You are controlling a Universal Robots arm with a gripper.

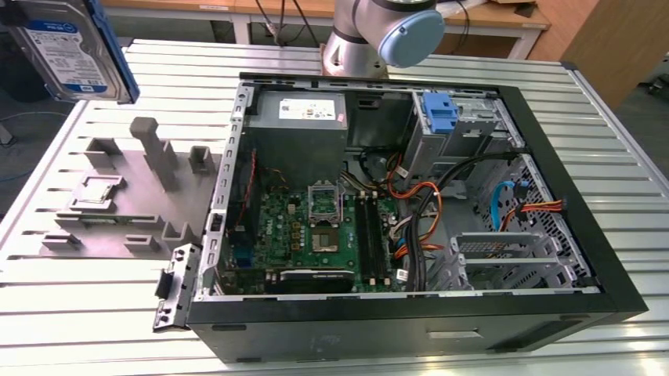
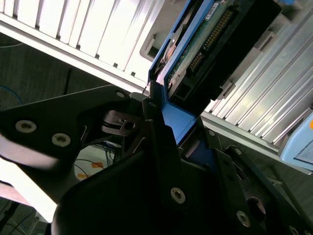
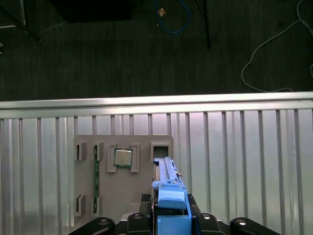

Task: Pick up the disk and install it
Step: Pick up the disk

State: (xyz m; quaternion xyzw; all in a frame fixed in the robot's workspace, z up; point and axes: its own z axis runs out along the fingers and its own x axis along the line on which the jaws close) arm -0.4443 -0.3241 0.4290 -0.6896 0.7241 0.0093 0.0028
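Between the jaws, disk [image 1: 65, 48] clamped edge-on, above grey tray [image 3: 126, 192]

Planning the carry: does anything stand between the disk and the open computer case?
Nothing visible in the air between them. The end effector holds the disk raised over the grey tray at the exterior view's left; the tray's posts and the case wall sit lower. Inside the case, cables cross near the drive cages.

A ribbed silver aluminium table [image 1: 94, 313] stood over a dark grey floor [image 3: 122, 49], where a thin white cable [image 3: 244, 73] lay. A pale wooden desk [image 1: 491, 19] stood behind.
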